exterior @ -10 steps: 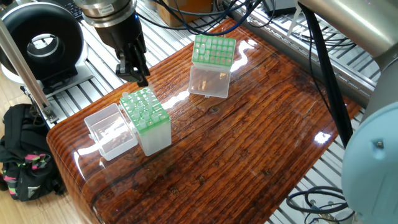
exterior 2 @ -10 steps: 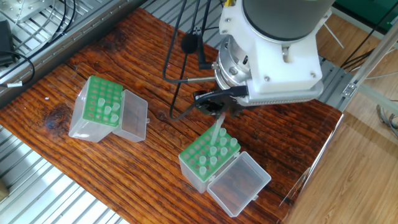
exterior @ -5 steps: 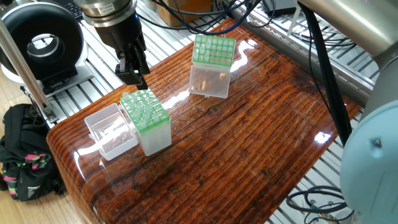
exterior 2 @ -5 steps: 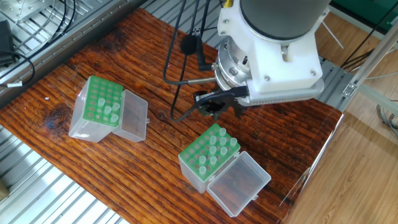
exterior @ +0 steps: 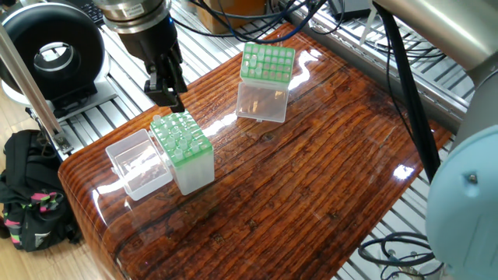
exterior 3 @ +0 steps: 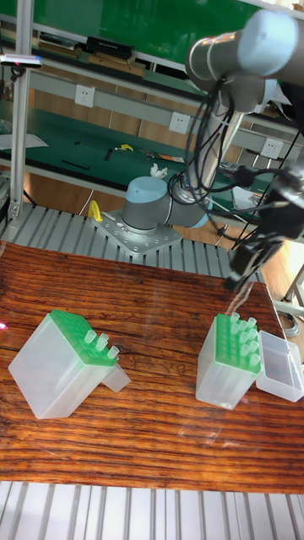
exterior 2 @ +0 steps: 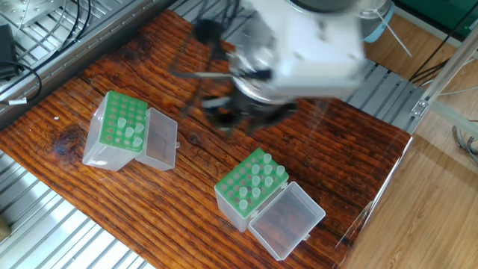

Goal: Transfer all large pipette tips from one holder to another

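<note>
Tall fixed view gives you the clearest layout: two clear holders with green grids stand well apart on the wooden table (exterior 3: 143, 295). The left holder (exterior 3: 59, 363) has only a few large pipette tips (exterior 3: 100, 342) along its right edge, and the right holder (exterior 3: 228, 359) carries many tips (exterior 3: 247, 337) standing upright in its grid, with its open clear lid (exterior 3: 279, 367) lying just beside it. You can see the gripper (exterior 3: 239, 268) hanging above the right holder, clear of the tips, and blurred in this view. From one fixed view you find the gripper (exterior: 167, 92) just behind and above the nearer holder (exterior: 183, 148), its dark fingers (exterior: 173, 82) pointing down and close together; nothing shows between them, though you cannot tell for certain whether they are fully clenched. The farther holder (exterior: 266, 78) stands tilted toward the camera, lid (exterior: 261, 105) hanging in front. In the other fixed view the arm (exterior 2: 299, 45) is smeared by motion blur above the table, just behind the right holder, so the fingers cannot be read there; the holder with few tips (exterior 2: 118, 134) sits left, the fuller one (exterior 2: 250, 187) at right.
</note>
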{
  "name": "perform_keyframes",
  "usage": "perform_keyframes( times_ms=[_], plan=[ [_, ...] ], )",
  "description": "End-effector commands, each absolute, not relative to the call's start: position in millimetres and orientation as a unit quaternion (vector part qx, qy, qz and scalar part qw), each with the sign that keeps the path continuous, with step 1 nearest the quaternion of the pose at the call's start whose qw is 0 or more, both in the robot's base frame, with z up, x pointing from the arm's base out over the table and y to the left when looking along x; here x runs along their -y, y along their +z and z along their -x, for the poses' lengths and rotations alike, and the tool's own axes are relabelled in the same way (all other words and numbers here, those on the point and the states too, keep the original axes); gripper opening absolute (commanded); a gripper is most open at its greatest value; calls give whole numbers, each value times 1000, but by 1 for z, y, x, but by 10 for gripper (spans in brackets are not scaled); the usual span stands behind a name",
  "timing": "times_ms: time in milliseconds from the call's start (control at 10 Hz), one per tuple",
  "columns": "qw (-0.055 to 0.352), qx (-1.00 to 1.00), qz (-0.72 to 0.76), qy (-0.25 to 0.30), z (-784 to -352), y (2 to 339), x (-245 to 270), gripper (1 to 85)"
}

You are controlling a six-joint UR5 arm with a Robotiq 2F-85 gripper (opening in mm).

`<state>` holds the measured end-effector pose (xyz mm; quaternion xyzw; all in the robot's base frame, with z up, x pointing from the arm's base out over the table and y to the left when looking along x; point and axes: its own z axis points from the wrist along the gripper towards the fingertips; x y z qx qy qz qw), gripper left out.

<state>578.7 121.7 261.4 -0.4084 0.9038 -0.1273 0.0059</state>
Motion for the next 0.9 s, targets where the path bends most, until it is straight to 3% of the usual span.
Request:
perform_keyframes(
  times_ms=[0, 200, 400, 800],
  plan=[
    [25, -886, 430, -170, -615, 244, -59, 350],
    [28, -886, 412, -211, -635, 222, -36, 340],
    [37, -895, 401, -192, -634, 196, -40, 340],
    [41, -886, 407, -220, -639, 196, -25, 340]
  ],
)
